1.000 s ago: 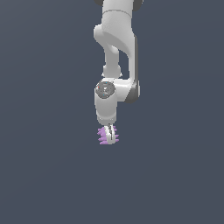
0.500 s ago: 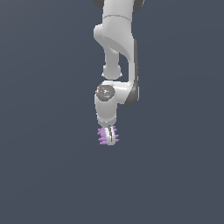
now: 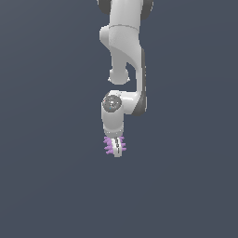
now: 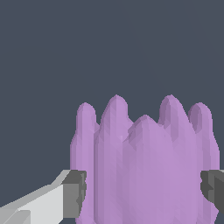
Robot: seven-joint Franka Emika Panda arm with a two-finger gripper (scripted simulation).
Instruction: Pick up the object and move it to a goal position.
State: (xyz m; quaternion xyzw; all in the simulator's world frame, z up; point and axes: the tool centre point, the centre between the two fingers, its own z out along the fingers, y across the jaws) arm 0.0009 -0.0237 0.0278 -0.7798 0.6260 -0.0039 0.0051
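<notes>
Plain dark grey-blue background, frame centre: white arm hangs down, gripper jaws clamped on purple object, pads pressing both flanks.

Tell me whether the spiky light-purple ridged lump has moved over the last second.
Barely, if at all. The lump sits between the gripper fingers at almost the same frame spot; no fixed landmark exists to judge against.

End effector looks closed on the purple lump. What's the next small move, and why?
Probably keep the grip and carry on toward the goal in a slow, short step. In the wrist view both dark pads press the purple lump from either side, and in the exterior view it sits in the end effector. No goal marker shows, so direction is unclear.
</notes>
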